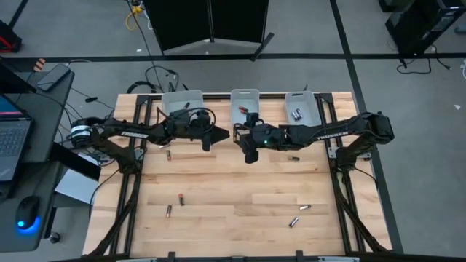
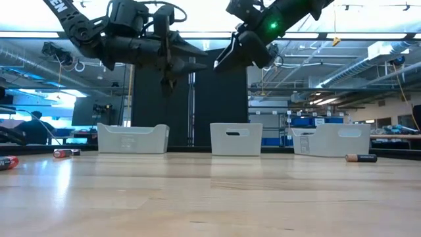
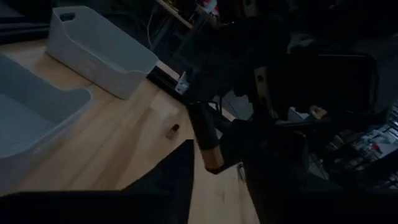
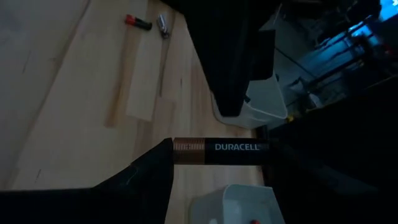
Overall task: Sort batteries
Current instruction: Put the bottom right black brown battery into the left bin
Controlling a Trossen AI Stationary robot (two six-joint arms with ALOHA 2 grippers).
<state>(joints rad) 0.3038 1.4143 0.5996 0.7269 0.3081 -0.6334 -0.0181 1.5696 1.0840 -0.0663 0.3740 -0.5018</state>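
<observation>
Overhead first: both arms meet above the far-centre of the table (image 1: 240, 211), just in front of the three bins. Left gripper (image 1: 216, 135) and right gripper (image 1: 244, 140) sit tip to tip, nearly touching. Left bin (image 1: 182, 101), middle bin (image 1: 245, 104) and right bin (image 1: 301, 106) line the far edge; batteries show inside the middle and right ones. Loose batteries on the wood: two near the far-left (image 1: 168, 155), two toward the near-left (image 1: 180, 198) (image 1: 168, 210), two near-right (image 1: 303, 207) (image 1: 294, 220), one just under the right arm (image 1: 294, 156).

Table-level view: both grippers hang high above the surface, in front of the bins. A battery lies at the right edge (image 2: 361, 158), more at the left edge (image 2: 63, 153).

Left wrist view: a black, copper-ended battery (image 3: 205, 137) stands between the two claws. The far end is buried in the right claw's dark body; can't tell whether the left fingers actually pinch it.

Right wrist view: right fingers clenched on a Duracell battery (image 4: 217, 151), held level, copper end toward the dark finger (image 4: 149, 177). Two loose batteries lie on the wood beyond (image 4: 138, 22) (image 4: 163, 25).
</observation>
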